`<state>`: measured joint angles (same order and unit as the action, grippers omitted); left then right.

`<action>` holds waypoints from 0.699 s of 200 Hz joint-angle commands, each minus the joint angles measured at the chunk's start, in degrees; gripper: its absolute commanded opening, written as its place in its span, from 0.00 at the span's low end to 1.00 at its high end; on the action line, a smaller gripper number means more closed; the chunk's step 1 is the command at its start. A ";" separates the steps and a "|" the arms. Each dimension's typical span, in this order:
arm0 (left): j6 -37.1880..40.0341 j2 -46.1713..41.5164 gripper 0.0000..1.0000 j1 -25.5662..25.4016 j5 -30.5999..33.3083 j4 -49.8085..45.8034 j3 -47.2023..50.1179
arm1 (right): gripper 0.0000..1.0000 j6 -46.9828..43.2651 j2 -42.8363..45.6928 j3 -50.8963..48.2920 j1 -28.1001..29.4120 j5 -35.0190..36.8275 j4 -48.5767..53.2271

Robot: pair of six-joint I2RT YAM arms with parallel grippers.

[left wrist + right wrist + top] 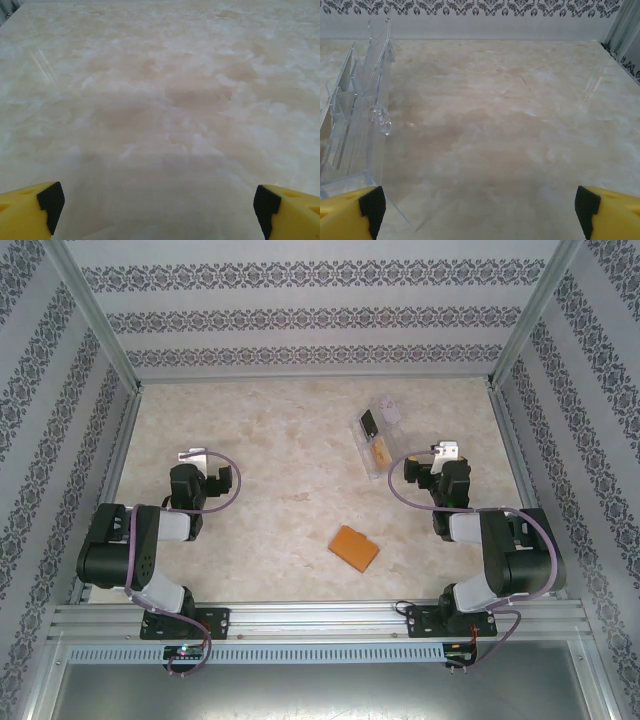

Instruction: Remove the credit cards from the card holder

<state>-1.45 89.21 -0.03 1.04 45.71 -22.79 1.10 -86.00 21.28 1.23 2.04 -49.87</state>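
Two grippers, both spread wide open, nothing held. The left gripper (157,205) has yellow fingers (25,212) at the bottom corners of its wrist view, over bare table (165,100). The right gripper (479,205) looks the same. One clear tray (355,125) is at frame left of the right wrist view, just beside that finger. In the top view it sits upper right of centre, long axis near vertical. Two credit cards readable in it: dark card (368,422) above, yellow-orange card (381,452) below; more, can't tell. One card holder (354,548), orange, closed flat, lower centre of top view, long axis upper left to lower right. It's below-left of the right gripper, below-right of the left, well apart from both.
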 commanded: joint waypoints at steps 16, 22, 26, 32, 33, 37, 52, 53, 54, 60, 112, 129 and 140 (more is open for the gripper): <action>1.01 0.20 0.99 -0.14 -0.73 1.69 -0.99 | 0.98 0.05 -0.27 1.04 -0.25 -0.73 -0.57; 1.01 0.18 0.99 -0.14 -0.78 1.79 -0.96 | 0.98 0.11 -0.27 1.05 -0.31 -0.73 -0.56; 1.01 0.24 0.99 -0.14 -0.70 1.82 -1.02 | 0.98 0.11 -0.25 1.04 -0.28 -0.79 -0.54; 1.01 0.22 0.99 -0.14 -0.76 1.83 -0.95 | 0.98 0.12 -0.26 1.05 -0.27 -0.80 -0.57; 1.01 0.24 0.99 -0.14 -0.77 1.83 -0.99 | 0.98 0.08 -0.29 1.05 -0.27 -0.81 -0.58; 1.01 0.20 0.99 -0.08 -0.77 1.80 -1.02 | 0.98 0.12 -0.29 1.05 -0.27 -0.75 -0.58; 1.01 0.21 0.99 -0.09 -0.80 1.74 -0.96 | 0.98 0.16 -0.35 1.11 -0.27 -0.77 -0.50; 0.97 0.19 0.99 -0.11 -0.79 1.74 -1.00 | 0.98 0.15 -0.33 1.12 -0.27 -0.79 -0.50; 0.99 0.23 0.99 -0.13 -0.78 1.70 -1.01 | 0.98 0.14 -0.37 1.08 -0.27 -0.76 -0.50; 1.01 0.19 0.99 -0.08 -0.73 1.75 -1.03 | 0.98 0.19 -0.36 1.09 -0.31 -0.85 -0.49; 0.93 0.18 0.99 -0.06 -0.80 1.64 -1.01 | 0.98 0.30 -0.28 1.13 -0.53 -1.29 -0.47; 0.98 0.18 0.99 -0.06 -0.88 1.73 -0.96 | 0.98 0.25 -0.28 1.05 -0.53 -1.28 -0.58; 1.01 0.22 0.99 -0.05 -0.89 1.78 -0.97 | 0.98 0.30 -0.23 0.98 -0.53 -1.25 -0.58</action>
<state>-1.45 89.21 -0.01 0.64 45.71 -22.79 1.10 -86.00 21.37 1.23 2.00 -49.76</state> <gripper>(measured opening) 0.994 0.982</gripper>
